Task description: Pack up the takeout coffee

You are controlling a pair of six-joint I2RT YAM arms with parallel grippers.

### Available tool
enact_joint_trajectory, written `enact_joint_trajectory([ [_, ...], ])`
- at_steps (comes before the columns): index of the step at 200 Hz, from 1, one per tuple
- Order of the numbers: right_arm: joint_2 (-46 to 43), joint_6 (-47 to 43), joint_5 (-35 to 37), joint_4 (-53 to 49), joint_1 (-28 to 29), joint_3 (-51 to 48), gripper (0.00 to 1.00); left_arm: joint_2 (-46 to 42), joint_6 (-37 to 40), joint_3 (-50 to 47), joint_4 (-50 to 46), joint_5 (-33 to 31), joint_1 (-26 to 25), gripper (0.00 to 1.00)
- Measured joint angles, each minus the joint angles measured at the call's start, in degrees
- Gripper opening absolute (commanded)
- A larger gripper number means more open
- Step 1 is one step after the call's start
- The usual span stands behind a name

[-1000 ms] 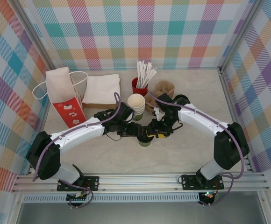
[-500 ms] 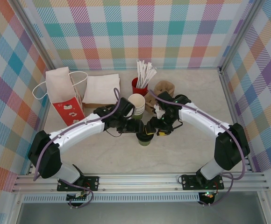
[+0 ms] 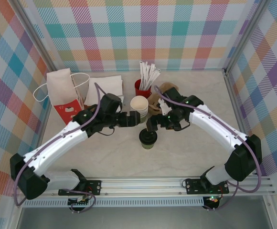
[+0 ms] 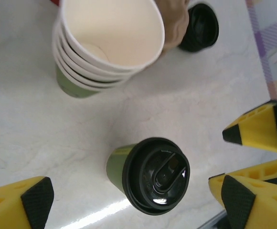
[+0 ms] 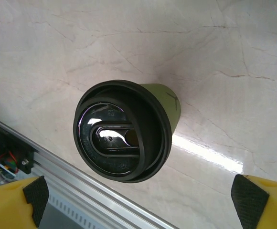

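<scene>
A: Top view first. Where is the coffee?
B: One lidded green cup [image 3: 148, 138] stands upright on the table [image 3: 186, 152], mid-front. A stack of open green cups [image 3: 139, 107] stands just behind it, near the red cup of sticks [image 3: 141, 88].
A: Pincers?
B: Left gripper [image 3: 130, 119] hangs left of the stack, and right gripper [image 3: 153, 125] hangs just behind the lidded cup. Neither is touching a cup. Paper bag [image 3: 64, 98] and napkins [image 3: 103, 90] sit back left.

A: Left wrist view?
B: Left gripper [image 4: 137, 206] is spread wide, with one fingertip [image 4: 36, 200] at each lower corner. The lidded cup [image 4: 153, 176] stands between them, clear of both. The stack [image 4: 110, 43] is beyond it, cream insides showing. A loose black lid [image 4: 201, 27] lies at the top right.

A: Right wrist view?
B: Right gripper [image 5: 139, 195] is also wide, with nothing held. The lidded cup [image 5: 124, 131] sits between the tips but apart from them, its black lid seated on the rim. An aluminium rail [image 5: 62, 188] crosses the lower left.
</scene>
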Motion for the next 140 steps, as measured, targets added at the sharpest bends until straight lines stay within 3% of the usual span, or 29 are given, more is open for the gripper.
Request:
enact_joint_trajectory([
  [58, 3.5, -2.7, 7.2, -4.9, 6.5, 6.0, 1.00, -9.6, 1.0, -3.1, 0.0, -8.1, 2.2, 1.00],
  [140, 14.7, -5.6, 11.9, -9.6, 11.3, 13.2, 1.00, -12.7, 1.1, -6.0, -0.1, -12.4, 2.9, 1.00],
])
